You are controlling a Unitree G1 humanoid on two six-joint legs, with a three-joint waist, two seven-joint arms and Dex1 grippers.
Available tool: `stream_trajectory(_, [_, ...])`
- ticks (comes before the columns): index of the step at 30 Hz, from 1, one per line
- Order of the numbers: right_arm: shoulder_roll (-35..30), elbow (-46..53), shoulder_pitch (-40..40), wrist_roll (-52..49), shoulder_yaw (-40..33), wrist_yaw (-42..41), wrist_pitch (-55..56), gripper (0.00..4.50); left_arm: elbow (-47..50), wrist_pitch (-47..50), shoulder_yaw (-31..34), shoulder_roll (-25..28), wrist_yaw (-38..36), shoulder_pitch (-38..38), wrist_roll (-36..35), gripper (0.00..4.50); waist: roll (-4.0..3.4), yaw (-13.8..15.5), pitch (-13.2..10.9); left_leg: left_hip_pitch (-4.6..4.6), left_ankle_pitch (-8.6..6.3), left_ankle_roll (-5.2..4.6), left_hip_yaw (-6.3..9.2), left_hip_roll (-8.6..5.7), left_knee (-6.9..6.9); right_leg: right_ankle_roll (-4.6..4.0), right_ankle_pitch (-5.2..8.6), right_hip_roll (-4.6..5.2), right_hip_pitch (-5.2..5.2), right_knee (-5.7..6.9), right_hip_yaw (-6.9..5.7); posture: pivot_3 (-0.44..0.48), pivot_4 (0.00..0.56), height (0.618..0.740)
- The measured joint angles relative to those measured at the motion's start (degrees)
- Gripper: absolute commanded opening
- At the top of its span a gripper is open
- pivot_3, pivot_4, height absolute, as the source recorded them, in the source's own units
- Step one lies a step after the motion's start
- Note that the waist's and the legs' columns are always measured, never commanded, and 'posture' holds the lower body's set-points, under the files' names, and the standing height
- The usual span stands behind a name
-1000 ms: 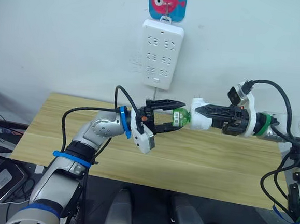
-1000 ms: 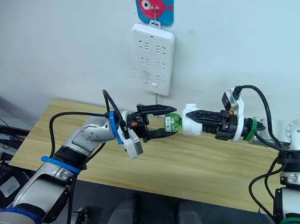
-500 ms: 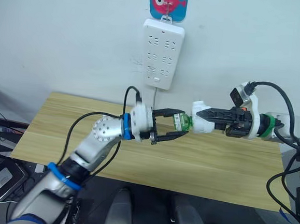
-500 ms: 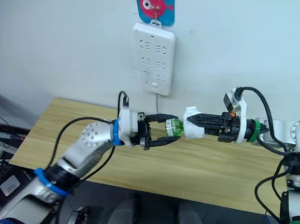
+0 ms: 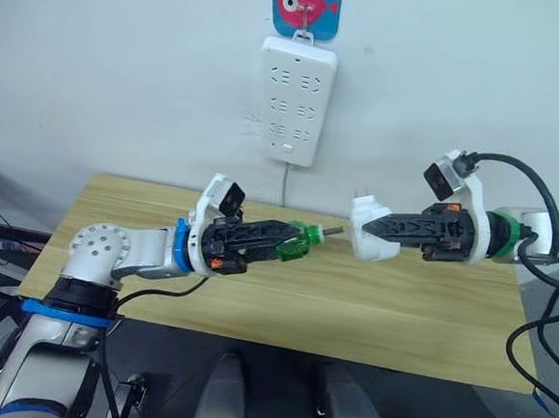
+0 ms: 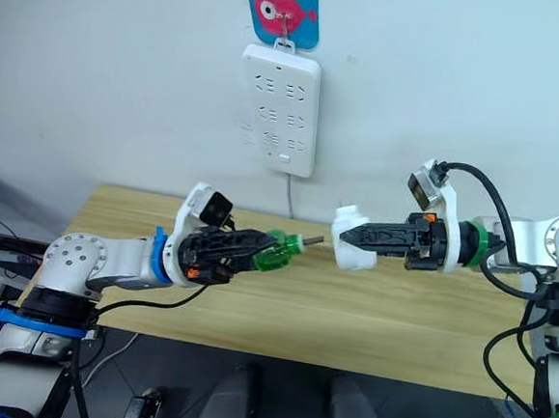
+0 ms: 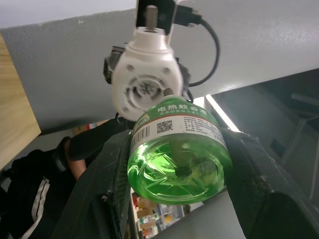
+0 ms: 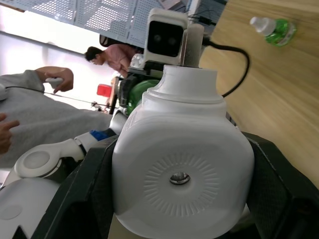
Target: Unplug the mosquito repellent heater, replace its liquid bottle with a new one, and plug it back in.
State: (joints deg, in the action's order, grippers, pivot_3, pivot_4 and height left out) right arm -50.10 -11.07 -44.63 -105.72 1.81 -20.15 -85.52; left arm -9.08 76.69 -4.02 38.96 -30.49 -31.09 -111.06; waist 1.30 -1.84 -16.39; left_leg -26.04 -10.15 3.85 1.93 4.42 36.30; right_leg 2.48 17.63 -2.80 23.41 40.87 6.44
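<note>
The wooden table (image 5: 417,307) spans the scene below the white wall, where the power strip (image 5: 295,101) hangs with its sockets free. Over the table, the right gripper (image 5: 380,229) has its jaws closed on the mosquito repellent heater (image 5: 367,229), held out sideways with its prongs pointing up and far; the unit looks light, rigid and smooth-shelled, so a grip across its broad rounded body, as it is held here, seems the safest hold and leaves the prongs and bottle socket free. To its left, the left gripper (image 5: 275,235) is clamped around the green liquid bottle (image 5: 294,244), which is out of the heater, its wick (image 5: 330,233) aimed at the heater with a gap between. The bottle appears light but slick plastic, with a thin wick that could snap, so the fat belly is the place to hold. A second green bottle (image 8: 273,29) lies on the table.
</note>
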Motion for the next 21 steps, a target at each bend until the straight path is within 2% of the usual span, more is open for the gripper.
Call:
stream_trajectory(4, [-0.9,-2.7,0.0,2.2,-0.6,0.1,0.1,3.04,0.7,0.9,1.4,0.1,1.4,1.8,-0.4,2.26,0.0,0.1,0.0,0.0,0.0,0.0,-0.02,-0.02,0.0,0.0,0.0,0.02,0.0,0.0,0.03,0.014,0.274,0.74])
stream_trajectory(8, [-4.1,-7.9,0.3,10.1,-3.1,-0.7,0.3,3.04,2.8,1.4,2.9,3.0,2.5,6.0,-0.4,2.26,0.02,0.1,0.0,0.0,0.0,0.01,-0.1,-0.03,-0.04,0.0,0.0,0.04,0.03,-0.03,0.1,0.018,0.281,0.74])
stream_trajectory(10, [-6.6,-7.1,2.2,18.1,-2.4,-2.5,1.7,3.04,4.3,1.3,4.0,3.9,2.6,8.1,-0.4,2.26,0.02,0.1,0.0,0.01,0.0,0.01,-0.11,-0.02,-0.09,-0.02,0.03,0.04,0.07,-0.05,0.11,0.019,0.282,0.74])
stream_trajectory(13, [-9.7,-4.2,7.1,35.4,4.3,-3.0,7.5,3.04,6.9,0.3,4.5,4.7,3.6,10.3,-0.4,2.26,0.02,0.3,0.0,0.01,-0.01,0.02,-0.12,-0.02,-0.14,-0.04,0.05,0.04,0.11,-0.09,0.11,0.031,0.287,0.74])
stream_trajectory(17, [-9.3,-5.1,12.8,52.9,10.3,-2.3,14.6,3.04,9.5,-1.8,4.5,4.4,5.6,10.9,-0.5,2.26,-0.07,0.3,-0.1,0.03,0.0,0.02,-0.43,-0.05,-0.19,-0.03,0.06,0.08,0.19,-0.07,0.38,0.034,0.287,0.74])
stream_trajectory(21, [-6.1,-5.9,13.9,61.8,10.3,-0.9,16.7,3.04,9.4,-3.5,4.5,3.4,7.2,10.8,-0.5,2.26,-0.05,-0.3,-0.1,0.15,0.0,0.02,-0.58,0.0,-0.19,-0.02,0.06,0.03,0.19,-0.06,0.55,0.041,0.29,0.74])
